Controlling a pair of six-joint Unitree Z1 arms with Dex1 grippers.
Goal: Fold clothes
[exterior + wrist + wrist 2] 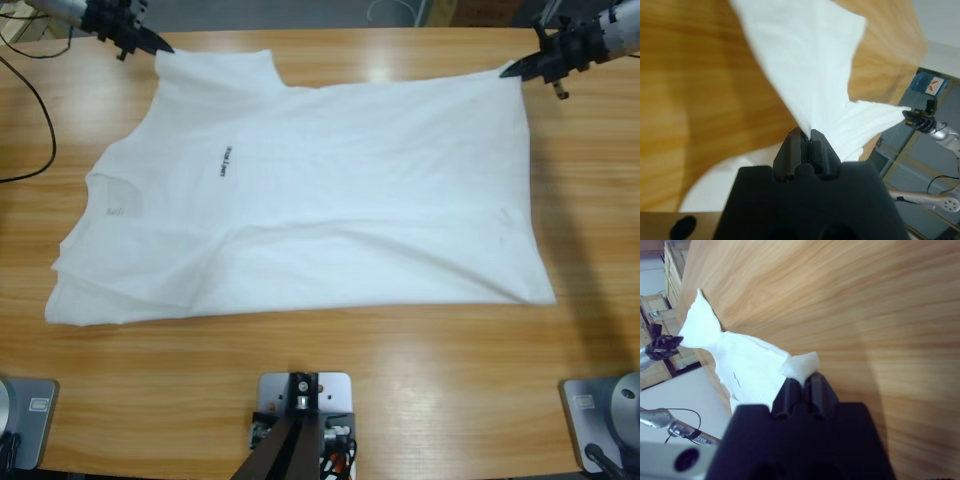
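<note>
The white T-shirt (330, 200) lies spread across the wooden table (420, 380), neck to the left, with its small dark mark (222, 160) showing on the chest. My left gripper (512, 70) is shut on the far left sleeve corner; in the left wrist view its jaws (807, 132) pinch the cloth (810, 60). My right gripper (160, 48) is shut on the far right hem corner, seen in the right wrist view (801, 377) with a small tip of cloth (800, 365) in it. The far edge of the shirt is pulled taut between the two grippers.
A black cable (30, 110) curves over the table's left end. Bare wood runs along the front edge and right of the hem. Both grippers are close to the table's far edge (400, 32), with floor and boxes beyond it.
</note>
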